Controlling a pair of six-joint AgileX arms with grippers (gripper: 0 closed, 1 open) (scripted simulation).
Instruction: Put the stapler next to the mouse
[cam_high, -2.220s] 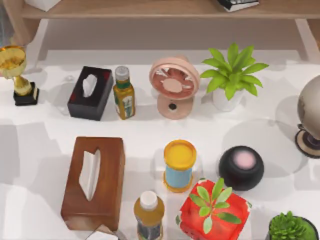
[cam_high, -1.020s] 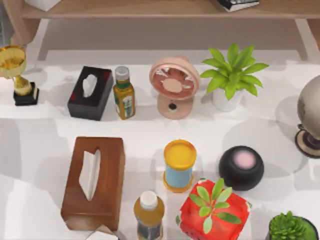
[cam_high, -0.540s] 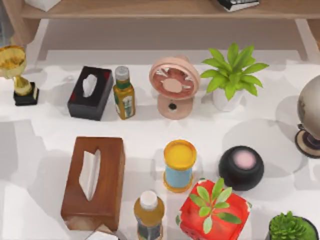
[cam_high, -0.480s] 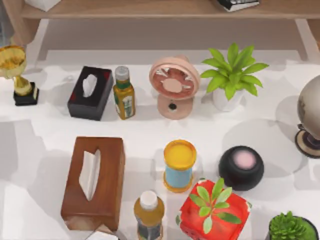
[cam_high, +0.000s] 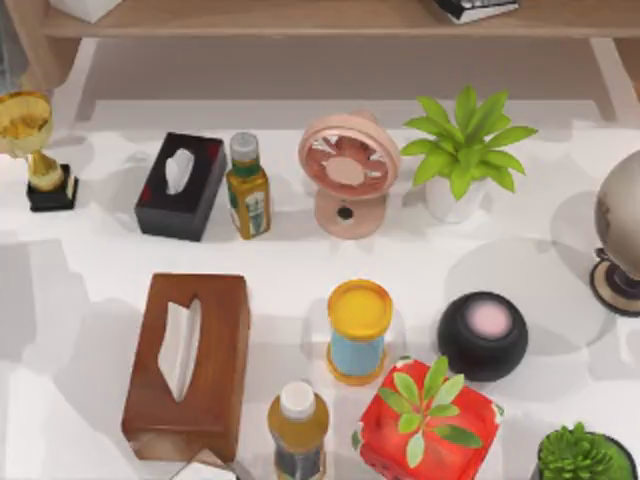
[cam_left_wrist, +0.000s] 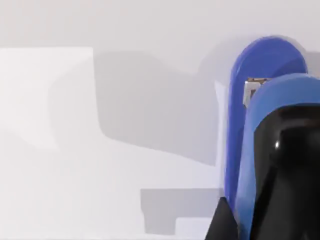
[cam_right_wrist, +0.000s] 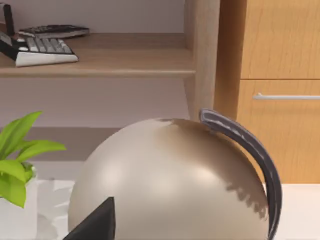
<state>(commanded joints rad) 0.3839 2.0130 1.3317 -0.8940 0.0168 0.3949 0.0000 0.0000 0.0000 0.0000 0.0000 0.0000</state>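
The stapler (cam_left_wrist: 260, 65) is blue and lies close under the left wrist camera on the white table, its rounded end pointing away. My left gripper (cam_left_wrist: 235, 220) is right at the stapler, a glossy black part overlapping its near end. Whether it grips the stapler cannot be told. The mouse is out of view. My right gripper (cam_right_wrist: 95, 222) sits just in front of a beige globe (cam_right_wrist: 170, 185) at the table's right side.
The top view has a brown tissue box (cam_high: 187, 362), black tissue box (cam_high: 180, 185), two bottles (cam_high: 247, 187) (cam_high: 298, 428), pink fan (cam_high: 347, 170), yellow-lidded can (cam_high: 358, 330), black round speaker (cam_high: 483, 335), potted plants (cam_high: 458, 155) (cam_high: 428, 420), trophy (cam_high: 35, 150) and a shelf behind.
Grey shadows on the table's left side have shifted in the top view. None of the objects there has moved.
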